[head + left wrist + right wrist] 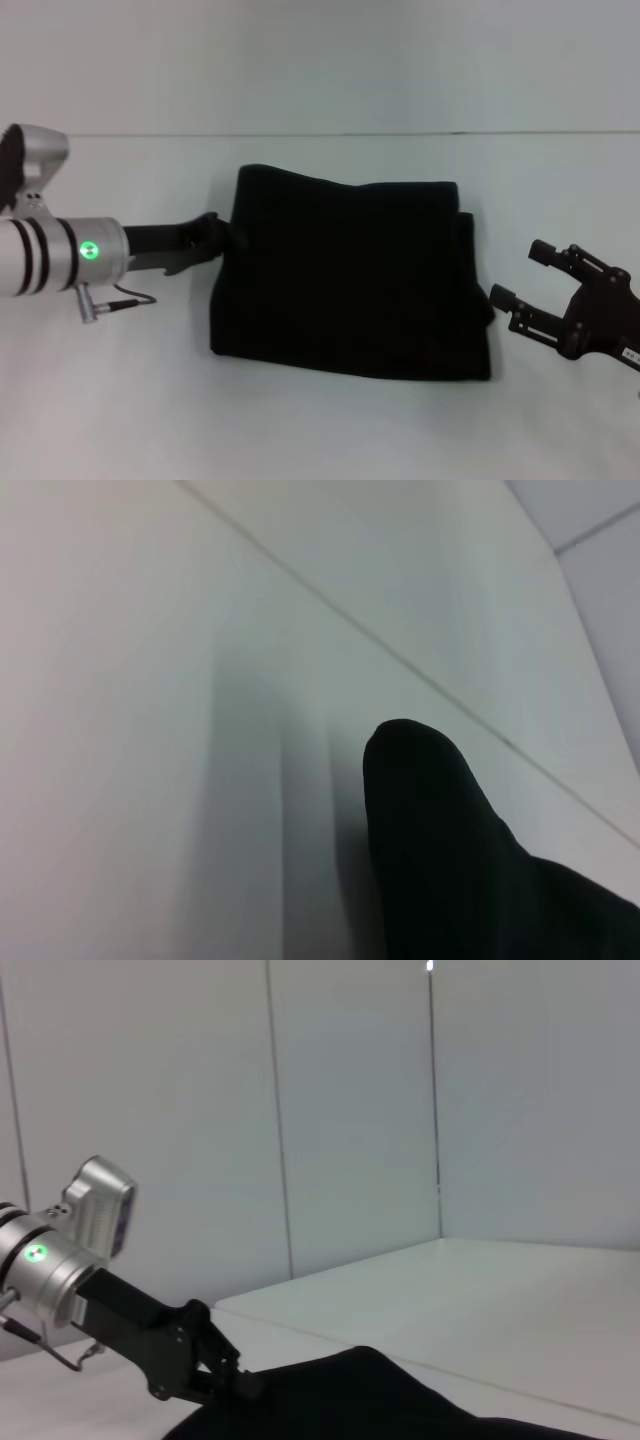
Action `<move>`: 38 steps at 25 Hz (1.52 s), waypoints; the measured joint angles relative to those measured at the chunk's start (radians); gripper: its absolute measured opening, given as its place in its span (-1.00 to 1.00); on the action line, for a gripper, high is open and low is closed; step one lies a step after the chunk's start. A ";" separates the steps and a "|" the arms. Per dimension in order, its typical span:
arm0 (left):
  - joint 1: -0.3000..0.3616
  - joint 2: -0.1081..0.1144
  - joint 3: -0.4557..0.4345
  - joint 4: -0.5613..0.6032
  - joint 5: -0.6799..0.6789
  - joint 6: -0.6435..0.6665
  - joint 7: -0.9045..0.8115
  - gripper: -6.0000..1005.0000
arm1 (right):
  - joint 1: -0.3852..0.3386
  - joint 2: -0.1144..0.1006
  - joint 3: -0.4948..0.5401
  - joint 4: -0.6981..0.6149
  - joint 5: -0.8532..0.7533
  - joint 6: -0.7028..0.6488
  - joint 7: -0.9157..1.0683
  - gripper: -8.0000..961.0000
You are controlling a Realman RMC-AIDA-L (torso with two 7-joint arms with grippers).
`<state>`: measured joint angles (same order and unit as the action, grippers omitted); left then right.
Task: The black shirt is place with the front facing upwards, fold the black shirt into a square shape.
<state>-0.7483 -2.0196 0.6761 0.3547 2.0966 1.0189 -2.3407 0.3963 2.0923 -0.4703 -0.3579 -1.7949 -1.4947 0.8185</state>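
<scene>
The black shirt [350,275] lies mid-table [320,440], already folded to a near-square block, so I judge little remains; the left gripper [222,235] meets its left edge, pinching the cloth there; the right gripper [540,285], fingers spread, waits just beside the right edge; bare table surrounds all sides.

The black shirt [350,285] was soft matt cloth, no sheen. Tabletop [320,430] looked smooth, white, matt. Left arm's wrist [60,255] was brushed metal w/ black bands.
</scene>
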 joint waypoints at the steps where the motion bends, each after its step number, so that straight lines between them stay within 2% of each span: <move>1: 0.001 0.006 -0.003 -0.001 -0.001 0.000 -0.001 -0.81 | 0.002 0.000 0.006 0.002 0.000 0.001 0.000 0.81; 4: 0.014 0.009 -0.018 -0.001 -0.005 0.003 0.000 -0.81 | 0.008 0.000 0.016 0.011 0.000 0.007 0.000 0.81; 9: 0.053 -0.009 -0.065 0.007 -0.026 0.010 0.020 -0.81 | 0.020 0.000 0.026 0.024 0.000 0.017 -0.006 0.81; 13: 0.085 -0.022 -0.074 0.042 -0.055 0.066 0.122 -0.80 | 0.032 0.000 0.027 0.025 0.000 0.025 -0.005 0.81; 17: 0.126 -0.020 -0.092 0.074 -0.087 0.147 0.216 -0.78 | 0.039 0.001 0.029 0.025 0.000 0.026 -0.004 0.81; 19: 0.156 -0.016 -0.133 0.085 -0.121 0.216 0.300 -0.39 | 0.040 0.003 0.030 0.029 0.005 0.027 -0.004 0.81; 23: 0.220 -0.013 -0.238 0.123 -0.192 0.446 0.519 -0.08 | 0.040 0.003 0.031 0.039 0.022 0.028 -0.003 0.81; 25: 0.252 -0.015 -0.246 0.177 -0.193 0.546 0.610 0.08 | 0.039 0.002 0.031 0.047 0.026 0.022 -0.008 0.81; 26: 0.281 -0.023 -0.239 0.229 -0.190 0.621 0.705 0.12 | 0.035 0.003 0.028 0.055 0.027 0.011 -0.021 0.82; 27: 0.281 -0.023 -0.239 0.229 -0.190 0.621 0.705 0.15 | 0.035 0.003 0.028 0.055 0.027 0.011 -0.021 0.82; 29: 0.315 -0.038 -0.229 0.270 -0.187 0.683 0.821 0.23 | 0.031 0.003 0.023 0.079 0.026 -0.006 -0.070 0.82; 31: 0.362 -0.064 -0.225 0.293 -0.184 0.736 1.040 0.30 | 0.026 0.002 0.021 0.121 0.021 -0.024 -0.151 0.82; 32: 0.362 -0.064 -0.225 0.293 -0.184 0.736 1.040 0.34 | 0.026 0.002 0.021 0.121 0.021 -0.024 -0.151 0.82; 36: 0.413 -0.086 -0.194 0.296 -0.176 0.765 1.218 0.49 | 0.017 0.002 0.011 0.160 0.017 -0.014 -0.200 0.82; 38: 0.427 -0.091 -0.189 0.295 -0.154 0.761 1.243 0.64 | 0.014 0.002 -0.012 0.173 0.017 0.000 -0.217 0.82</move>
<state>-0.3215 -2.1105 0.4868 0.6497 1.9427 1.7796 -1.0979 0.4103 2.0939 -0.4824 -0.1849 -1.7779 -1.4946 0.6015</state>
